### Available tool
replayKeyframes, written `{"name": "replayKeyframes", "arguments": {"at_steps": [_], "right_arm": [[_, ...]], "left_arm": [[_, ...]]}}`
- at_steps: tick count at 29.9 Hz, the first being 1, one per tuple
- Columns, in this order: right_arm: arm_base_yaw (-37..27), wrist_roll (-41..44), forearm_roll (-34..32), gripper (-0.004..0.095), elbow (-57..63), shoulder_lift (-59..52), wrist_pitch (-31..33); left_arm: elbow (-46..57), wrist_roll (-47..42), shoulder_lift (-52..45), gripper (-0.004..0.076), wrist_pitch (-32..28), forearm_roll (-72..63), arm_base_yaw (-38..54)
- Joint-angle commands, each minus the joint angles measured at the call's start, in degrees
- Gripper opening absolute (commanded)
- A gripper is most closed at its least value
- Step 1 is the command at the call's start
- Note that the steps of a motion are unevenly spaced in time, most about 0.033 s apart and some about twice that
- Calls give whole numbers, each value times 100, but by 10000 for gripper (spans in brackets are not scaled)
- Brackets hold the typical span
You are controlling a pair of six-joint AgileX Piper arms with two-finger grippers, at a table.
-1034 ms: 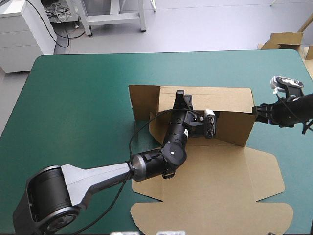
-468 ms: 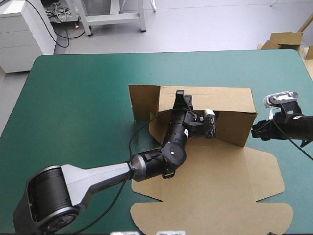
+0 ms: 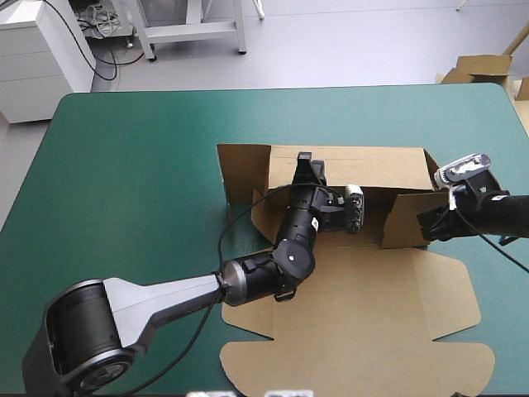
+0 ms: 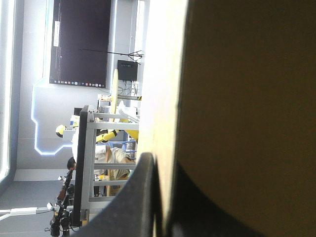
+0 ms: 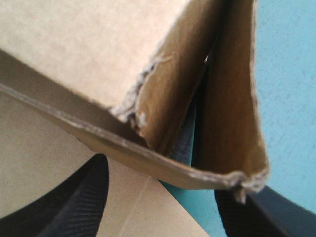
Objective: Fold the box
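A cut sheet of brown corrugated board, the box point(image 3: 347, 314), is lying partly folded on the right half of the teal-green covered counter point(image 3: 132, 165). Its wide lid panel is lying flat toward the counter's near edge, with rounded tabs at its corners. Its long far wall point(image 3: 372, 161) is standing upright. At the wall's left end, a flap point(image 3: 244, 174) is standing upright and sticking out past the tray. At the right end, another flap point(image 3: 403, 219) is angling inward over the box floor.

The left arm's black two-fingered pincer point(image 3: 307, 169) is reaching from the near left into the tray and meeting the far wall's top edge. In the left wrist view, this pincer point(image 4: 160, 163) is clenched on the box point(image 4: 247, 98): the pale board edge is showing between one black finger point(image 4: 140, 197) and a dark shape on the other side.

The right arm's pincer point(image 3: 428, 223) is coming in from the counter's right edge and touching the outer face of the angled flap. In the right wrist view, this pincer point(image 5: 160, 187) is released, its black fingers point(image 5: 79, 202) spread wide, with a frayed corner of the box point(image 5: 74, 49) sitting between and just ahead of them.

More brown board point(image 3: 483, 68) is showing beyond the counter's far right corner.
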Motion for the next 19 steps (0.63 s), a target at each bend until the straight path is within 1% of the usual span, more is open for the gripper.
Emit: {"name": "replayKeyframes", "arguments": {"at_steps": [1,7,13,16,19], "right_arm": [[-1,-414,522,574,-109,47,-128],[-1,-951,1164,574,-109,368,433],[-1,-911,1661,574,-109,368,701],[-1,-647,1675,574,-109,368,686],[-1,-635,1675,574,-109,368,489]], "left_arm": [[-67,-153,-201,-8,-77,-300,-33],[-67,-153,-201,-8,-77,-310,-33],[-67,-153,-190,-8,-77,-315,-33],[-67,-153,-190,-8,-77,-315,-33],[-67,-153,-190,-8,-77,-315,-33]]}}
